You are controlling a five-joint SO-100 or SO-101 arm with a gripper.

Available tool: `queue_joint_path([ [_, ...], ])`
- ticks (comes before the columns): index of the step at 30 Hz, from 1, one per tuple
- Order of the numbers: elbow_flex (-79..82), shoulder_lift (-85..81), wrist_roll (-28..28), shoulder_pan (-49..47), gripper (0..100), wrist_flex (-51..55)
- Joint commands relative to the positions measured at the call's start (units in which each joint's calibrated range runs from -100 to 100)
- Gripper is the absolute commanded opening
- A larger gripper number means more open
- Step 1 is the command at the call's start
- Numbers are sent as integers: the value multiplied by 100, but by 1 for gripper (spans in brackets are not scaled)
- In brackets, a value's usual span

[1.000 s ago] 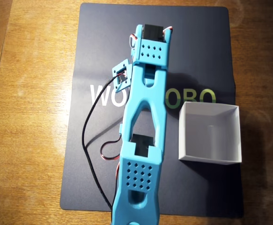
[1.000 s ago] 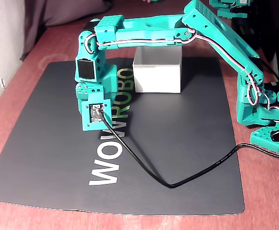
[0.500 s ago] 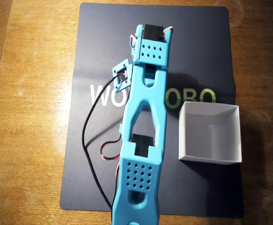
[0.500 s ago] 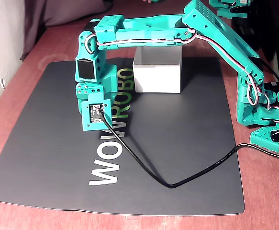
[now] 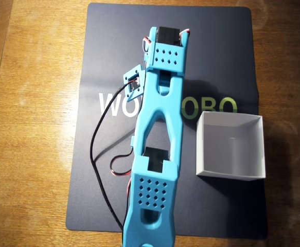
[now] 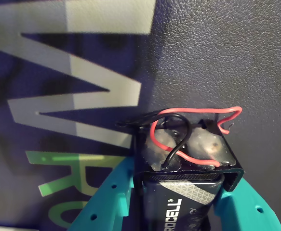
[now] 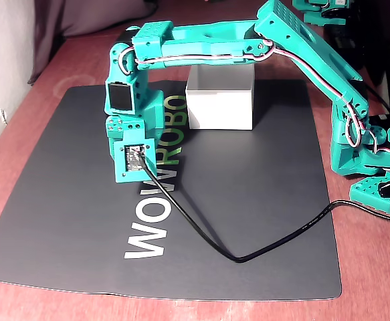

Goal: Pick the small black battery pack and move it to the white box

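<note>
A dark mat (image 5: pixel 211 56) printed with large lettering covers most of the wooden table (image 5: pixel 31 128) in the overhead view. The blue arm (image 5: pixel 157 170) reaches from 6 o'clock up toward the mat's centre, its wrist bent down over the lettering. The white box (image 5: pixel 231 172) sits open-topped on the mat at about 3 o'clock from the arm, well apart from the wrist. In the wrist view, the gripper (image 6: pixel 179 192) is clamped on the small black battery pack (image 6: pixel 186 163), one teal finger (image 6: pixel 106 202) pressed against each side, low over the mat. The pack's thin red and black wires (image 6: pixel 193 111) loop off its end toward 12 o'clock. In the overhead and fixed views the arm hides the pack.
</note>
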Motion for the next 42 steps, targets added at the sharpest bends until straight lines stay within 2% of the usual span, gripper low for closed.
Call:
queue_joint_path([
  [1, 31, -254, 25, 235, 8, 95],
  [35, 122, -973, 36, 246, 9, 95],
  [39, 167, -956, 346, 364, 9, 86],
  [42, 167, -956, 378, 375, 9, 34],
])
